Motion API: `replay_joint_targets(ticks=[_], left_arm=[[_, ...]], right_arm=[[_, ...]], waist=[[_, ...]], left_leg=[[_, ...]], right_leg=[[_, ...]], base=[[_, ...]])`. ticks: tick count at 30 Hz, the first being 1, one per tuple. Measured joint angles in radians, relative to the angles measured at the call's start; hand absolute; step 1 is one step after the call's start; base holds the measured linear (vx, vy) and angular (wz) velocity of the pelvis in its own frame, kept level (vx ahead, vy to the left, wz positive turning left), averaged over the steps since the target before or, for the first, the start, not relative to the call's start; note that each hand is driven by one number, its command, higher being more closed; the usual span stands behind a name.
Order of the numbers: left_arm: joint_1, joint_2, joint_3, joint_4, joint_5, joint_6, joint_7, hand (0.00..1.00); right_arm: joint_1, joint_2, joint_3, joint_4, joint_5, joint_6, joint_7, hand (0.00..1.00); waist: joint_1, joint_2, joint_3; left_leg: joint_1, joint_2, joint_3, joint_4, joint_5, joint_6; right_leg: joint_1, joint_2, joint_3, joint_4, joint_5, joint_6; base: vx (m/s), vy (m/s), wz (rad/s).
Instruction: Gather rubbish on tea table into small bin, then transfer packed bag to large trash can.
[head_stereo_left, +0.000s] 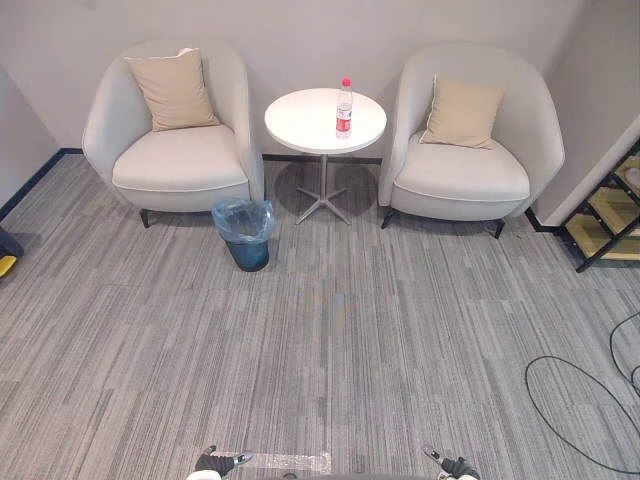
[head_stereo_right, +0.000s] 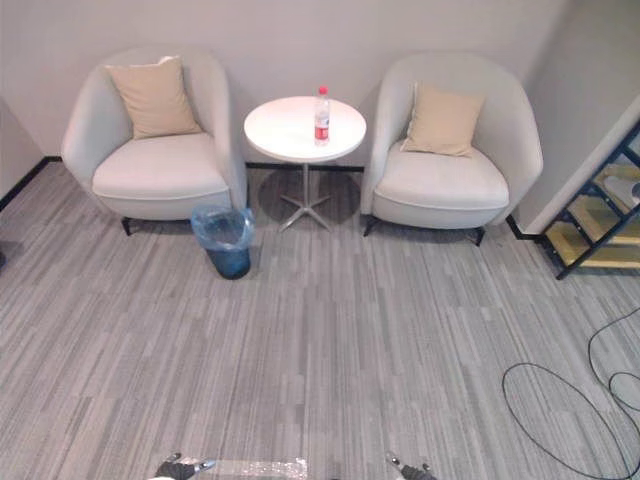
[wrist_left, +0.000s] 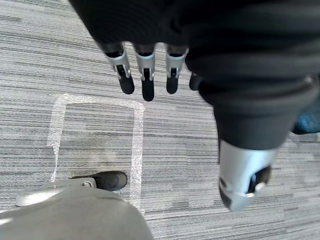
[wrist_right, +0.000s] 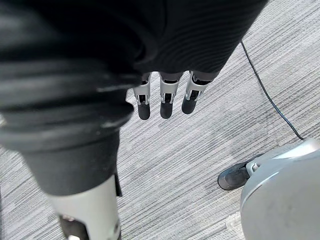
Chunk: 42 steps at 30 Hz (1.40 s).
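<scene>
The task looks to be at its start, with nothing gathered yet. The left hand (wrist_left: 145, 75) and right hand (wrist_right: 166, 98) hang with fingers straight and released, holding nothing. The bottle (head_stereo_left: 344, 106), the rubbish, stands upright on the table (head_stereo_left: 300, 125), well ahead of the fingers and out of reach. The bag-lined bin (head_stereo_left: 245, 232) sits on the floor near the table, on the left fingers' side. The next move probably calls for walking closer, then grasping the bottle.
</scene>
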Motion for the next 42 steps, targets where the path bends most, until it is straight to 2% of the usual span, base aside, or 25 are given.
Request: replay_joint_targets(ticks=[11,14,18,19,21,22,23,24,26,28,30,31,32,33,34,35,36,37,38,39,40,41,42], left_arm=[[-0.002,0.010,-0.031,-0.001,0.001,0.004,-0.002,0.00],[-0.014,0.011,-0.031,-0.002,0.001,0.005,-0.002,0.00],[-0.022,0.008,-0.028,-0.008,0.001,0.007,-0.002,0.00],[-0.019,0.011,-0.015,-0.033,0.001,0.008,-0.002,0.00],[0.000,0.000,0.020,-0.083,-0.001,0.008,-0.001,0.00],[0.003,-0.005,0.026,-0.090,-0.001,0.008,0.000,0.00],[0.007,-0.014,0.044,-0.097,-0.003,0.008,0.000,0.00],[0.014,-0.021,0.058,-0.103,-0.012,0.008,0.001,0.00],[0.014,-0.021,0.060,-0.105,-0.025,0.008,0.002,0.00],[0.014,-0.021,0.060,-0.107,-0.033,0.008,0.003,0.00],[0.014,-0.027,0.057,-0.104,-0.037,0.008,0.022,0.00],[0.014,-0.030,0.054,-0.102,-0.037,0.007,0.022,0.00],[0.012,-0.017,0.052,-0.088,-0.038,0.008,0.020,0.00],[0.008,-0.012,0.051,-0.086,-0.038,0.008,0.021,0.00],[-0.008,0.002,0.050,-0.080,-0.037,0.008,0.020,0.00],[-0.009,0.005,0.049,-0.080,-0.037,0.008,0.020,0.00],[-0.013,0.007,0.047,-0.076,-0.038,0.008,0.021,0.00],[-0.013,0.008,0.037,-0.076,-0.037,0.008,0.022,0.00],[-0.013,0.009,0.031,-0.076,-0.037,0.008,0.021,0.00],[-0.021,0.015,0.009,-0.075,-0.037,0.009,0.021,0.00],[-0.027,0.018,-0.001,-0.073,-0.037,0.009,0.021,0.00],[-0.040,0.017,-0.014,-0.063,-0.039,0.009,0.022,0.00],[-0.051,0.009,-0.029,-0.061,-0.041,0.009,0.022,0.00]], right_arm=[[-0.005,-0.006,0.021,-0.005,-0.081,0.000,0.004,0.00],[-0.010,-0.008,0.036,-0.007,-0.087,-0.001,0.004,0.00],[-0.003,-0.008,0.037,-0.035,-0.085,-0.008,0.000,0.00],[-0.002,0.000,0.037,-0.039,-0.082,-0.011,-0.004,0.00],[0.002,0.002,0.037,-0.050,-0.074,-0.011,-0.004,0.00],[0.007,0.002,0.037,-0.057,-0.074,-0.011,-0.004,0.00],[0.018,0.001,0.039,-0.086,-0.068,-0.011,-0.005,0.00],[0.022,0.001,0.039,-0.100,-0.055,-0.015,-0.007,0.00],[0.022,0.002,0.039,-0.100,-0.037,-0.011,-0.008,0.00],[0.022,0.004,0.040,-0.099,-0.032,-0.009,-0.009,0.00],[0.020,0.001,0.046,-0.097,-0.032,-0.010,-0.018,0.00],[0.020,0.000,0.047,-0.096,-0.031,-0.010,-0.018,0.00],[0.011,0.001,0.052,-0.062,-0.032,-0.007,-0.021,0.00],[0.010,0.005,0.059,-0.056,-0.033,-0.007,-0.020,0.00],[-0.005,0.024,0.056,-0.040,-0.035,-0.006,-0.019,0.00],[-0.005,0.027,0.056,-0.040,-0.036,-0.006,-0.019,0.00],[-0.006,0.035,0.046,-0.038,-0.037,-0.006,-0.016,0.00],[-0.008,0.035,0.042,-0.040,-0.037,-0.008,-0.013,0.00],[-0.008,0.035,0.041,-0.041,-0.037,-0.009,-0.012,0.00],[-0.010,0.036,0.040,-0.049,-0.038,-0.011,-0.006,0.00],[-0.013,0.035,0.040,-0.054,-0.039,-0.011,-0.003,0.00],[-0.017,0.032,0.040,-0.075,-0.039,-0.009,-0.002,0.00],[-0.021,0.030,0.041,-0.087,-0.041,-0.011,-0.002,0.00]], waist=[[-0.001,-0.002,-0.005],[0.000,0.001,-0.001],[-0.003,0.010,0.016],[-0.002,0.000,0.023],[0.006,-0.004,0.032],[0.006,-0.002,0.033],[0.007,0.009,0.034],[0.005,0.015,0.037],[0.006,0.013,0.037],[0.013,0.011,0.038],[0.015,0.018,0.035],[0.016,0.025,0.031],[0.027,0.010,0.020],[0.028,0.000,0.014],[0.029,-0.025,0.015],[0.031,-0.030,0.015],[0.040,-0.039,0.014],[0.040,-0.038,0.014],[0.037,-0.037,0.014],[0.032,-0.034,0.018],[0.030,-0.034,0.021],[0.026,-0.024,0.028],[0.021,-0.012,0.041]], left_leg=[[-0.028,0.005,0.004,0.004,-0.002,-0.003],[-0.068,0.014,0.024,0.060,-0.028,-0.017],[-0.133,0.040,0.054,0.241,-0.109,-0.046],[-0.176,0.044,0.067,0.358,-0.121,-0.063],[-0.268,0.070,0.111,0.591,-0.120,-0.062],[-0.288,0.077,0.115,0.639,-0.116,-0.057],[-0.334,0.096,0.142,0.738,-0.130,-0.030],[-0.369,0.113,0.161,0.775,-0.156,-0.017],[-0.406,0.115,0.171,0.739,-0.169,-0.016],[-0.426,0.092,0.190,0.612,-0.163,-0.019],[-0.433,0.029,0.171,0.341,-0.056,-0.037],[-0.432,0.026,0.156,0.300,-0.032,-0.040],[-0.432,0.002,0.154,0.307,0.017,0.008],[-0.436,-0.007,0.159,0.310,0.007,0.013],[-0.442,-0.020,0.183,0.351,-0.047,0.027],[-0.436,-0.023,0.192,0.355,-0.053,0.037],[-0.379,-0.035,0.217,0.350,-0.081,0.058],[-0.337,-0.040,0.220,0.324,-0.091,0.062],[-0.317,-0.042,0.219,0.313,-0.095,0.064],[-0.266,-0.043,0.212,0.288,-0.105,0.069],[-0.237,-0.043,0.209,0.275,-0.106,0.069],[-0.181,-0.042,0.198,0.244,-0.106,0.069],[-0.100,-0.035,0.192,0.197,-0.106,0.069]], right_leg=[[-0.018,0.004,0.000,-0.004,0.002,-0.004],[-0.051,0.009,0.005,0.030,-0.009,-0.007],[-0.076,0.018,0.009,0.118,-0.070,-0.028],[-0.081,0.013,0.017,0.147,-0.107,-0.038],[-0.084,0.006,0.029,0.201,-0.144,-0.048],[-0.084,0.006,0.034,0.213,-0.153,-0.052],[-0.078,0.005,0.047,0.232,-0.172,-0.060],[-0.066,0.002,0.062,0.235,-0.184,-0.066],[-0.054,-0.012,0.084,0.233,-0.192,-0.070],[-0.042,-0.043,0.107,0.224,-0.206,-0.053],[-0.024,-0.087,0.147,0.193,-0.233,-0.017],[-0.021,-0.086,0.154,0.185,-0.236,-0.013],[-0.011,-0.108,0.185,0.169,-0.241,0.000],[-0.013,-0.118,0.190,0.169,-0.240,-0.001],[-0.034,-0.138,0.199,0.229,-0.232,0.008],[-0.039,-0.142,0.201,0.253,-0.232,0.009],[-0.088,-0.149,0.217,0.404,-0.217,0.043],[-0.132,-0.149,0.215,0.537,-0.189,0.127],[-0.157,-0.147,0.214,0.605,-0.177,0.179],[-0.225,-0.134,0.214,0.787,-0.161,0.267],[-0.263,-0.132,0.204,0.872,-0.163,0.264],[-0.325,-0.140,0.147,0.989,-0.179,0.238],[-0.365,-0.156,0.069,1.030,-0.213,0.166]], base=[[-0.01,-0.011,0.00],[-0.01,-0.030,-0.08],[-0.03,-0.045,-0.03],[-0.04,-0.085,-0.05],[0.01,-0.093,-0.17],[0.06,-0.039,-0.20],[0.13,0.010,-0.17],[0.12,0.015,-0.16],[0.24,0.082,-0.28],[0.32,0.161,-0.39],[0.33,0.240,-0.48],[0.39,0.296,-0.67],[0.36,0.236,-0.46],[0.58,0.304,-0.49],[0.49,0.221,-0.18],[0.60,0.250,-0.36],[0.47,0.188,-0.35],[0.45,0.180,-0.33],[0.42,0.168,-0.09],[0.32,0.113,0.03],[0.37,0.098,0.06],[0.34,0.042,0.08],[0.34,0.024,0.06]])
